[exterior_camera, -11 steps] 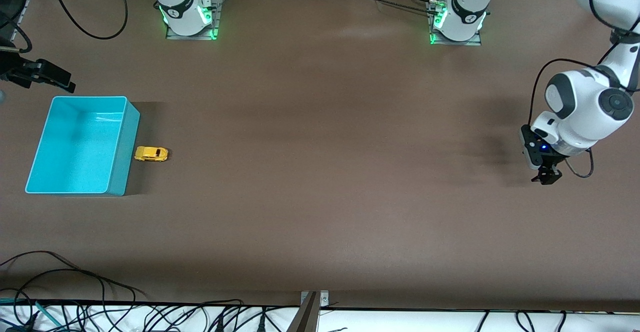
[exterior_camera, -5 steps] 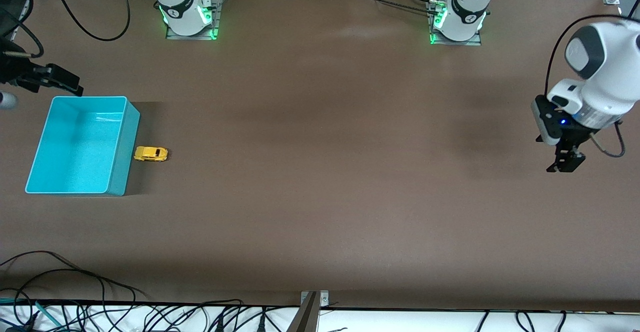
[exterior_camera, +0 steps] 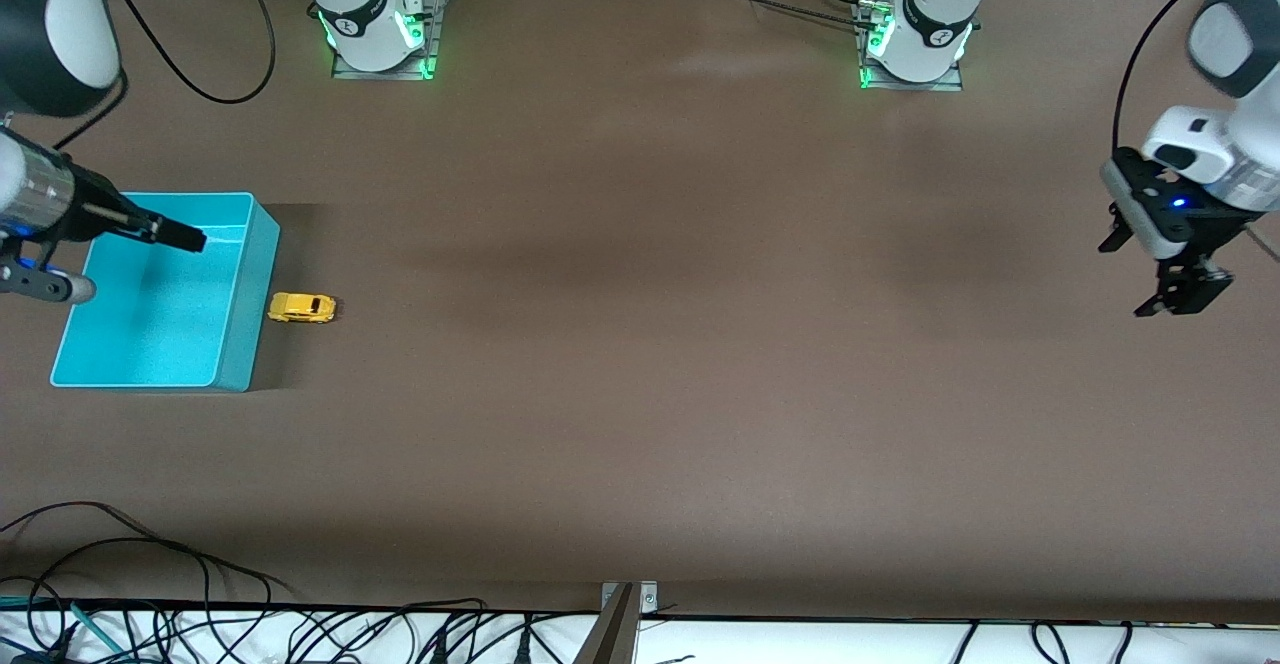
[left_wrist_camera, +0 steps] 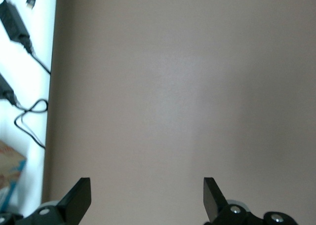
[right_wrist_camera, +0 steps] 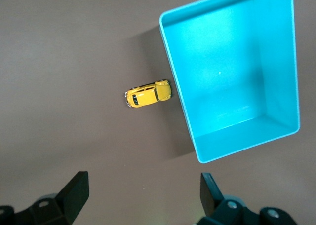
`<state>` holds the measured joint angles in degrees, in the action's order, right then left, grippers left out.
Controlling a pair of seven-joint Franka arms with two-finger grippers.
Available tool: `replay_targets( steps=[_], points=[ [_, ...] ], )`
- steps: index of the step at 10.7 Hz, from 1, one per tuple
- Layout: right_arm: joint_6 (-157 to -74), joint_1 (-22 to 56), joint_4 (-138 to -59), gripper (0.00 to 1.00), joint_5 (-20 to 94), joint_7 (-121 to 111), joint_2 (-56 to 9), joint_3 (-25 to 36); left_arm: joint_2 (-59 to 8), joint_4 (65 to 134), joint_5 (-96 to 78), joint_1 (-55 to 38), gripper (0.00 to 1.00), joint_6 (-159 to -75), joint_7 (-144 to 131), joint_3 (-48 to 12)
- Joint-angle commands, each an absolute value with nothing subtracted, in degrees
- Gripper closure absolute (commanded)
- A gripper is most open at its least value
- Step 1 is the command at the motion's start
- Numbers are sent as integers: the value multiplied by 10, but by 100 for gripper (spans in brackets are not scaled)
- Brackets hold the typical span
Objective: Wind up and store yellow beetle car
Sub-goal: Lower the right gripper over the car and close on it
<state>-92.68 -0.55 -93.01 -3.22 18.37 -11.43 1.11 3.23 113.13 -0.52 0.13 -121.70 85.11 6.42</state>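
Waiting to be picked up: nothing of the storing shows as done.

The yellow beetle car [exterior_camera: 302, 308] sits on the brown tabletop [exterior_camera: 640, 344] just beside the turquoise bin [exterior_camera: 240, 344], at the right arm's end, outside it and untouched; the bin itself looks empty. Whether the car is wound cannot be told. The right hand [right_wrist_camera: 143, 198] hangs over the bin area with its fingers spread wide and holding nothing; its wrist view looks down on car and bin together. The left hand [left_wrist_camera: 147, 200], also spread and empty, hangs over bare tabletop at the left arm's end, well apart from the car. Grasping, winding and dropping into the bin all seem left to do.
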Motion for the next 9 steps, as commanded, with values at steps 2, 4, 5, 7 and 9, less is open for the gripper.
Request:
replay_targets(
  steps=[2,4,5,7,9],
  points=[
    [-1031,-6,-1025,0,-37,322,-119,11,30,1029,-13,-4,0,-1067,719,76],
    [-1072,-10,-1032,0,-44,435,-147,20,29,976,-11,-10,0,-975,547,77],
    [-1080,-10,-1039,0,-44,492,-162,27,29,957,-8,-15,0,-940,460,75],
    [-1141,-10,-1061,0,-44,593,-177,29,29,930,8,-25,0,-895,354,68],
    [-1249,-11,-1107,0,-44,689,-181,33,28,921,4,-35,0,-876,214,64]
  ],
)
